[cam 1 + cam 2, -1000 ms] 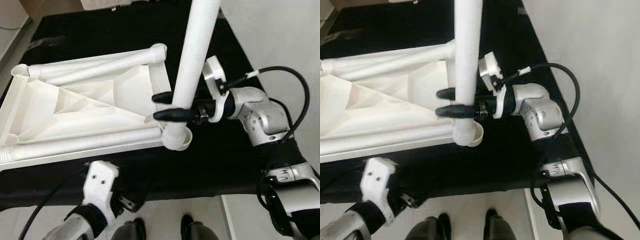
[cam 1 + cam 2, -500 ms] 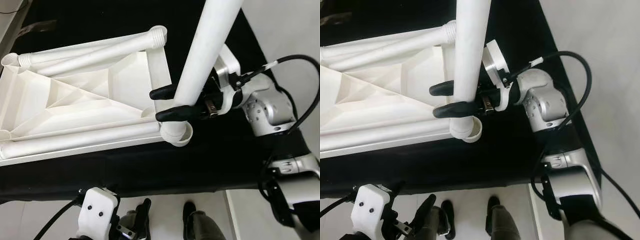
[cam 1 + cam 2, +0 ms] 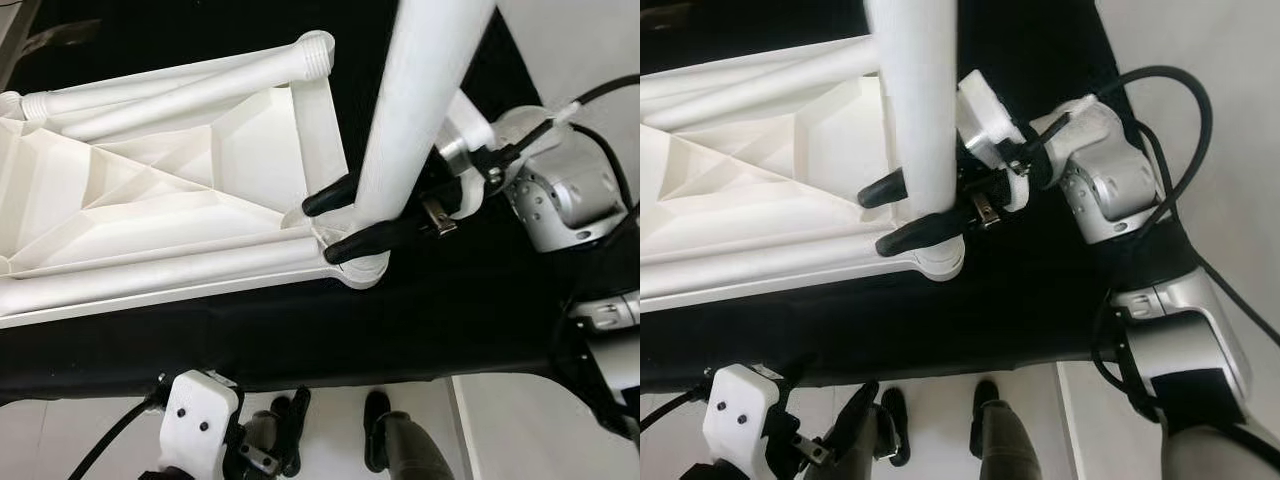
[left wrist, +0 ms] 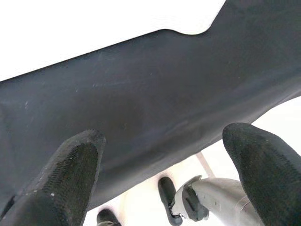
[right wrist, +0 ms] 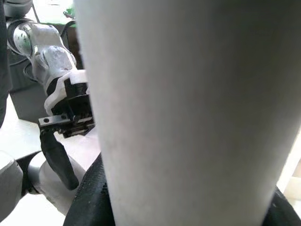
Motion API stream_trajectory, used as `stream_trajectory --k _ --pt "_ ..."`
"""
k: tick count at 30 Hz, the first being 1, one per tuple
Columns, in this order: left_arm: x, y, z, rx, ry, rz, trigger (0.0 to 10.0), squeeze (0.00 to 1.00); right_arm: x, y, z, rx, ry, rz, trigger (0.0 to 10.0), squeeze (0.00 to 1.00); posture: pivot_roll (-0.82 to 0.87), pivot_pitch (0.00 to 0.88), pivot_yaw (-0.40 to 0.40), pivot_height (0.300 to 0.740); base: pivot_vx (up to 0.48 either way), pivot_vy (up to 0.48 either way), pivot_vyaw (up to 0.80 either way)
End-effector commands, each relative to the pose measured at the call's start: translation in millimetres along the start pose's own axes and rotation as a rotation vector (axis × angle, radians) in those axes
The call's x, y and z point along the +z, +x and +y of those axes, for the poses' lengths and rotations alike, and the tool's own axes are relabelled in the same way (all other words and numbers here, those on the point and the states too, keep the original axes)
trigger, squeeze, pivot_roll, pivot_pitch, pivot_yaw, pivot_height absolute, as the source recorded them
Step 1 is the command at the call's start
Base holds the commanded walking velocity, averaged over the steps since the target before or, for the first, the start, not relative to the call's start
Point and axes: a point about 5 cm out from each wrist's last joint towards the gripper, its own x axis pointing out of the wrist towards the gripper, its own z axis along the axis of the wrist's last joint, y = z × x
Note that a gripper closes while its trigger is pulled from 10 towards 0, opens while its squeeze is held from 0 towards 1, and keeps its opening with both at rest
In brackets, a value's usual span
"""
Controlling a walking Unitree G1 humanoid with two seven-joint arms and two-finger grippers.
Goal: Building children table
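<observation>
Right pincer point(image 3: 350, 220) clamped on the white table leg point(image 3: 415, 120) at the corner socket point(image 3: 358, 268) of the upturned tabletop point(image 3: 150, 210).

Centre-right of the left eye view, the right pincer's two black fingers point(image 3: 375, 238) close around the leg just above its foot, which sits in the round socket at the tabletop's near right corner; the leg rises steeply toward the top of the frame. The ribbed white tabletop lies underside-up across the left half on a black cloth point(image 3: 300, 340), another leg point(image 3: 180, 90) lying along its far edge. At lower left the left pincer point(image 4: 164, 165) hangs below the cloth's edge, fingers spread wide, holding nothing.
</observation>
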Motion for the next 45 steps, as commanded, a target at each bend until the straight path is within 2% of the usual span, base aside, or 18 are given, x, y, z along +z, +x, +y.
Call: stream_trajectory --k 1,7,14,23,32,41,45 --pt "-6 -0.7 -0.8 -0.002 -0.01 0.03 10.0 0.0 -11 13.2 0.6 0.058 0.035 0.02 10.0 0.0 0.06 0.484 0.053 0.74 0.0 0.0 0.0" --pt "-6 1.8 -1.2 0.0 -0.013 0.016 10.0 0.0 -15 20.6 -6.1 0.081 0.092 0.019 10.0 0.0 0.04 0.484 0.038 0.74 0.0 0.0 0.0" --pt "-6 4.7 -2.2 0.005 -0.016 0.001 10.0 0.0 -13 24.3 -15.0 0.092 0.165 -0.047 10.0 0.0 0.03 0.484 0.025 0.74 0.0 0.0 0.0" --pt "-5 6.1 -2.7 0.007 -0.018 -0.009 10.0 0.0 -18 33.2 -25.9 0.069 0.135 -0.025 10.0 0.0 0.03 0.485 0.017 0.74 0.0 0.0 0.0" --pt "-6 7.8 -0.9 0.009 -0.013 -0.011 10.0 0.0 -18 25.2 -9.9 0.071 0.089 -0.021 10.0 0.0 0.03 0.481 0.028 0.74 0.0 0.0 0.0" --pt "-6 9.0 -0.1 0.008 -0.01 -0.011 10.0 0.0 -23 25.6 -7.6 0.051 0.075 0.02 10.0 0.0 0.03 0.47 0.033 0.74 0.0 0.0 0.0" --pt "-7 10.2 1.8 0.012 -0.005 -0.014 10.0 0.0 -27 26.1 -12.4 0.003 0.09 0.065 10.0 0.0 0.03 0.456 0.032 0.74 0.0 0.0 0.0"
